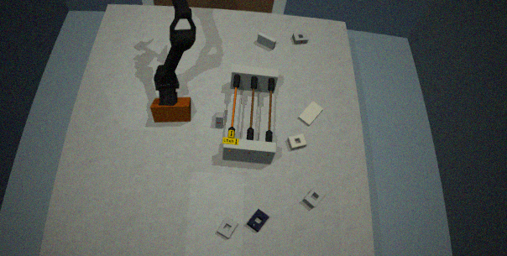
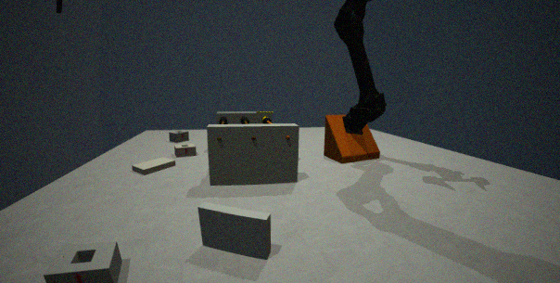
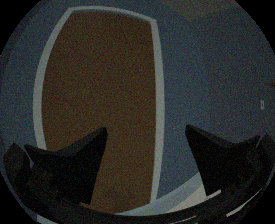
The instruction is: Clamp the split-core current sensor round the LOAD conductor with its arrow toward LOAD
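Note:
A small grey piece with a red mark (image 1: 219, 120), apparently the open sensor, stands on the table just left of the conductor rack; its jaws and arrow are too small to read, and I cannot make it out in the exterior view. The LOAD conductor (image 1: 234, 109) is the leftmost, brighter orange one of three. The yellow LOAD marker (image 1: 230, 141) (image 2: 265, 112) is on the rack's end block at the near end in the top view. My gripper (image 3: 148, 131) is open and empty, raised away from the table and facing a brown door panel. It is outside the top and exterior views.
The conductor rack (image 1: 250, 146) (image 2: 253, 162) has two upright end blocks. My arm's orange base (image 1: 172, 111) (image 2: 350, 141) stands left of it in the top view. An upright grey plate (image 1: 266, 41) (image 2: 235, 231), a pale slab (image 1: 310, 113) (image 2: 154, 165), a dark blue holed block (image 1: 253, 222) and several pale holed blocks lie around.

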`<state>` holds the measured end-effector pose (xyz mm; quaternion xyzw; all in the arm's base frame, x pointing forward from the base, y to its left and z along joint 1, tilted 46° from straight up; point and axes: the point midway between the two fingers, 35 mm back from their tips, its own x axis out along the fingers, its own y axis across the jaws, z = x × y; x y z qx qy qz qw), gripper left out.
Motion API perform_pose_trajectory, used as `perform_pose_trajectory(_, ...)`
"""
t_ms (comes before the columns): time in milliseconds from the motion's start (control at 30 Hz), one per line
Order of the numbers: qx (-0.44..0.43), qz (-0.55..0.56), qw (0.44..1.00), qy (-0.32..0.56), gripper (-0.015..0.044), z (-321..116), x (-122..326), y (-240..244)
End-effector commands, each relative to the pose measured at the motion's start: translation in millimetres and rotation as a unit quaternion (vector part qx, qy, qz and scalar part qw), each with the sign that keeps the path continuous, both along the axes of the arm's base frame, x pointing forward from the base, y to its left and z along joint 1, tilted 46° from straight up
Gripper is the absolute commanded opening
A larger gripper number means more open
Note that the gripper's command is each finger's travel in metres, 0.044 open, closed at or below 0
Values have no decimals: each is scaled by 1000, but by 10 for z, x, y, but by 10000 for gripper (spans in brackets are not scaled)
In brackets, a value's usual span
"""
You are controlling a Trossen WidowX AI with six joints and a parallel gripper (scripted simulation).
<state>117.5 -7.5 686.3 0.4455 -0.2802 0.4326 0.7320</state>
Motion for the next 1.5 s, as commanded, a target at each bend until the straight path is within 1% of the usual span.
perform_pose_trajectory(0,-1,-3,1000,-2,426,-1,-13,4)
perform_pose_trajectory(33,-4,-12,1000,-7,440,-6,-52,19)
perform_pose_trajectory(267,-57,-128,988,-70,440,-148,-435,384)
perform_pose_trajectory(467,-123,-209,965,-104,440,-402,-473,853)
perform_pose_trajectory(667,-202,-277,933,-108,440,-784,-196,1282)
perform_pose_trajectory(900,-302,-342,887,-71,440,-1383,435,1527)
perform_pose_trajectory(1000,-341,-367,865,-35,440,-1687,761,1486)
perform_pose_trajectory(1167,-391,-402,827,39,440,-2206,1255,1248)
perform_pose_trajectory(1300,-420,-420,797,105,440,-2668,1604,946)
perform_pose_trajectory(1467,-437,-436,762,195,440,-3242,1890,455)
